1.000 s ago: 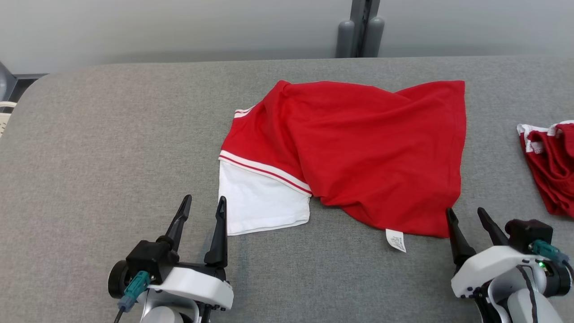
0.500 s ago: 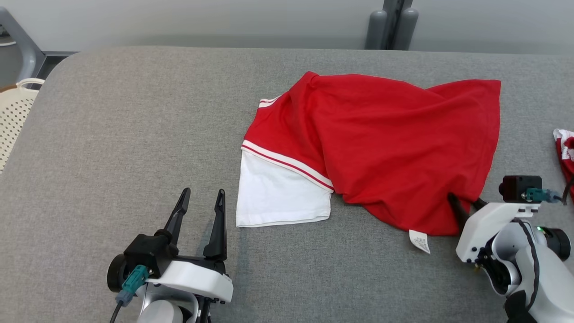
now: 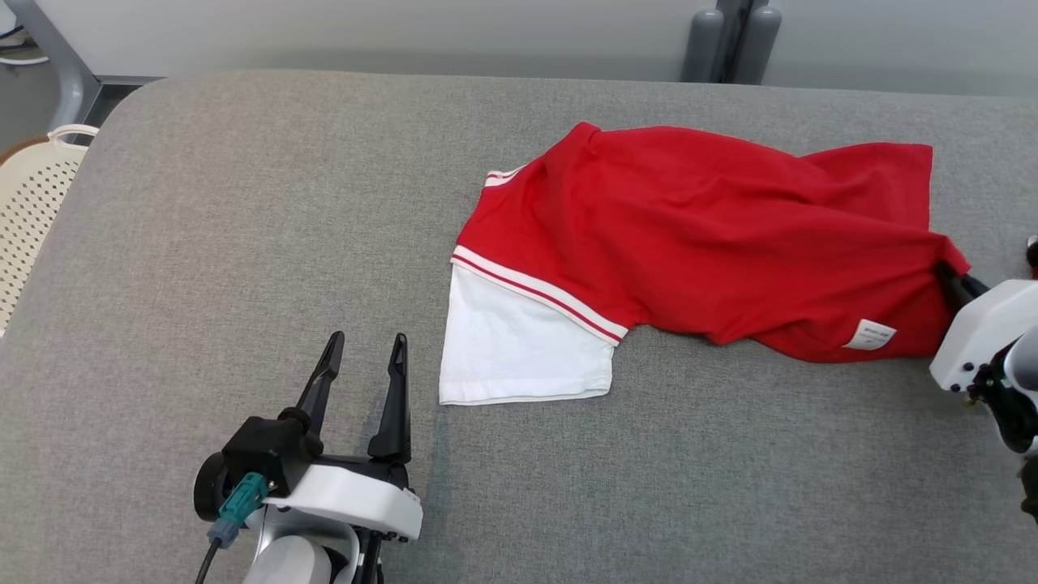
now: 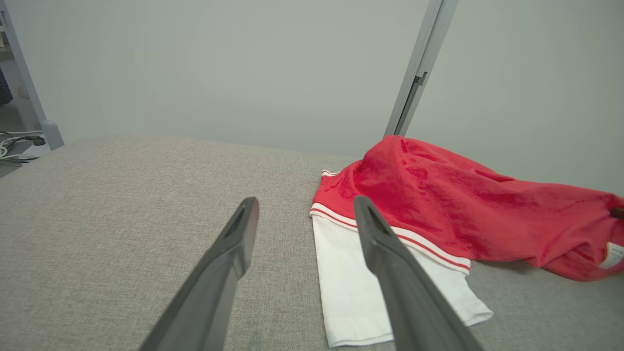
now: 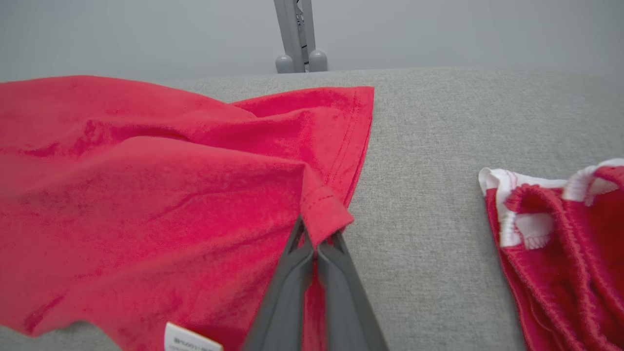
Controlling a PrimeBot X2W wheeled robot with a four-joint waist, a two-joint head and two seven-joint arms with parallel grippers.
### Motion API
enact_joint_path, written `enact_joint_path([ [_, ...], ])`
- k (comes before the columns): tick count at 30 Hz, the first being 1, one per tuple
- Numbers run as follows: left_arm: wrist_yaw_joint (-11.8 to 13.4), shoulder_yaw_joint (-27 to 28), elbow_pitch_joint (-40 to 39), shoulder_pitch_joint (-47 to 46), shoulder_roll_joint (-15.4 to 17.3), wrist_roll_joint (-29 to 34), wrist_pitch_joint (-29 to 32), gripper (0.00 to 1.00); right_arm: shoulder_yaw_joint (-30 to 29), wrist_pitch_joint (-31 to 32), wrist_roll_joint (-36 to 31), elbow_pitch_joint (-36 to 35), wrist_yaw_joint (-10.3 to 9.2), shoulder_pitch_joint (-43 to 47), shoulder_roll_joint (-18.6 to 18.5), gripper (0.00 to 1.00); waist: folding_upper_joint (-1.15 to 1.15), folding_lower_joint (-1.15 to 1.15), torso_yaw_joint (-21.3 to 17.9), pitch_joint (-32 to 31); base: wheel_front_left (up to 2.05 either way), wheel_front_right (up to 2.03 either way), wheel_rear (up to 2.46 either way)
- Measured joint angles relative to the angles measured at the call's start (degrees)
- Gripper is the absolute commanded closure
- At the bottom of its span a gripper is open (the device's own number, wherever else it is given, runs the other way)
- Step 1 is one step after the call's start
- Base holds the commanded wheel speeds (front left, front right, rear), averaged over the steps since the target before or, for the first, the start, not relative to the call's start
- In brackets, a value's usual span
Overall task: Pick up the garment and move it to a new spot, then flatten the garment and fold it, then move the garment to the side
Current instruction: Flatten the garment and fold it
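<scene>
- Closest to us, at 7 o'clock in the head view, our left gripper (image 3: 367, 337) sits low over the gray table (image 3: 243, 227). Its two dark fingers are spread wide and hold nothing.
- Just at its 3 o'clock side lies the white sleeve (image 3: 519, 349) of the garment (image 3: 714, 243). The sleeve is flat on the table, close to the gripper but not touching it.
- A white band (image 3: 535, 292) with a thin red line runs where the sleeve meets the red part.
- At 3 o'clock, our right gripper (image 3: 953, 280) has its fingers squeezed tight together on a red corner of the garment's hem. We see the pinch up close in the right wrist view (image 5: 314, 243).
- A small white label (image 3: 872, 334) shows on the red cloth, at 9 o'clock from that gripper.
- The garment is a red shirt. It lies on the table from the middle out to 3 o'clock. It is bumpy, with long folds running toward the pinched corner.
- In the right wrist view, another red and white cloth (image 5: 560, 243) lies at 3 o'clock, apart from the garment.
- Farthest away, a gray post (image 3: 730, 40) stands at 1 o'clock behind the table, and a cream basket (image 3: 32, 203) with little holes sits at 9 o'clock.
</scene>
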Motion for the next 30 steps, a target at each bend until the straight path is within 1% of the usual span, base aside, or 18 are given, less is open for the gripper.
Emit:
enact_joint_path([
  [1,0.01,0.00,0.00,-0.01,0.00,0.00,0.00,0.00,-0.45,-0.01,0.00,0.63,0.00,-0.46,-0.36,1.00,0.00,0.00,0.03,0.05,0.00,0.00,0.00],
  [2,0.01,0.01,0.01,-0.03,0.01,0.00,0.00,0.00,-0.78,-0.24,-0.07,1.30,0.00,-0.94,-0.53,0.77,0.00,0.00,0.03,0.13,0.00,0.00,0.00],
  [3,0.02,0.04,0.00,-0.06,0.00,-0.01,0.00,0.00,-1.20,-0.57,-0.13,2.10,0.00,-1.46,-0.56,0.28,0.00,0.00,0.00,0.19,0.00,0.00,0.00],
  [4,0.02,-0.02,0.01,-0.10,0.01,-0.01,0.00,0.00,-1.31,-0.73,-0.25,2.78,0.00,-1.86,-0.53,0.00,0.00,0.00,-0.03,0.25,0.00,0.00,0.00],
  [9,0.09,0.09,-0.04,-0.24,0.00,-0.16,0.00,0.00,-0.97,-4.37,-0.55,3.10,0.01,-2.01,0.89,0.00,0.00,0.00,-0.43,0.19,0.00,0.00,0.00],
  [13,0.20,0.46,-0.11,-0.02,0.01,-0.13,0.00,0.00,-1.20,-8.79,-1.12,0.04,0.00,1.14,0.36,0.00,0.00,0.00,-1.00,-0.24,0.00,0.00,0.00],
  [16,0.32,0.89,-0.22,0.42,0.01,0.10,0.00,0.00,-2.03,-11.39,-1.54,-3.76,0.00,5.08,0.65,0.00,0.00,0.00,-1.92,-0.61,0.00,0.00,0.00],
  [17,0.33,0.93,-0.25,0.59,0.00,0.12,0.00,0.00,-2.29,-11.65,-1.53,-5.14,0.00,6.52,1.03,0.00,0.00,0.00,-2.28,-0.73,0.00,0.00,0.00],
  [18,0.32,1.07,-0.27,0.93,0.00,0.24,0.00,0.00,-2.45,-11.77,-1.47,-7.86,0.00,9.85,2.38,0.00,0.00,0.00,-3.04,-0.95,0.00,0.00,0.00],
  [22,0.20,1.10,-0.36,0.96,-0.02,0.45,0.00,0.00,-2.83,-9.92,-1.62,-11.96,0.00,15.94,5.22,0.00,0.00,0.00,-4.29,-1.01,0.00,0.00,0.00],
  [25,0.00,1.11,-0.37,0.94,0.00,0.55,0.00,0.00,-4.02,-8.87,-3.09,-12.96,0.00,17.85,6.21,0.00,0.00,0.00,-4.62,-0.63,0.00,0.00,0.00],
  [30,-0.34,1.00,-0.18,0.85,0.00,0.82,0.00,0.00,-8.10,-8.73,-5.53,-12.63,0.00,17.66,8.08,0.00,0.00,0.00,-4.30,-0.24,0.00,0.00,0.00],
])
